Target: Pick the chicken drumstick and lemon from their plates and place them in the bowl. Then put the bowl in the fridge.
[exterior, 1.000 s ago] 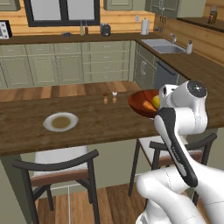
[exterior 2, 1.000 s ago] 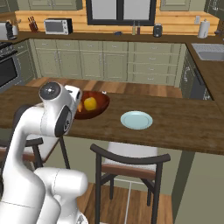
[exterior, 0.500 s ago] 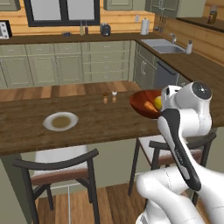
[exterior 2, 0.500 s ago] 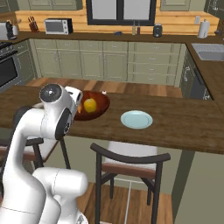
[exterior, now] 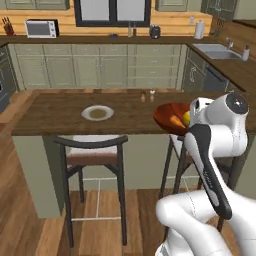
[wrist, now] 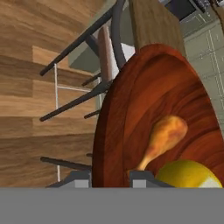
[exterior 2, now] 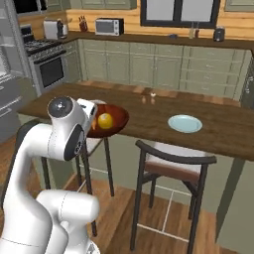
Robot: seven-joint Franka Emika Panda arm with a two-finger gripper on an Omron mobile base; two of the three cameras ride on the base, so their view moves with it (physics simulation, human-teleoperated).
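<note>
My gripper (wrist: 110, 179) is shut on the near rim of the reddish-brown bowl (wrist: 162, 96) and holds it in the air, one finger on each side of the rim. The chicken drumstick (wrist: 164, 138) and the yellow lemon (wrist: 186, 175) lie inside it. From the base views, the bowl (exterior: 170, 117) (exterior 2: 115, 118) hangs at counter height by the island's edge, with the lemon (exterior 2: 104, 120) showing. The white-rimmed plate (exterior: 98, 113) and the pale green-blue plate (exterior 2: 184, 123) sit bare on the wooden island. A grey fridge (exterior 2: 7, 74) stands at the far left.
Two stools (exterior: 95, 150) (exterior 2: 173, 166) stand against the island's near side, one under the bowl. Two small shakers (exterior: 147, 96) sit on the island (exterior 2: 233, 134). A stove (exterior 2: 49, 72) stands along the left wall and a microwave (exterior 2: 109, 26) at the back wall. Wooden floor lies open in front.
The whole picture has shifted: the base has backed off from the island and turned left. The bowl stays in my grip with the drumstick and lemon inside.
</note>
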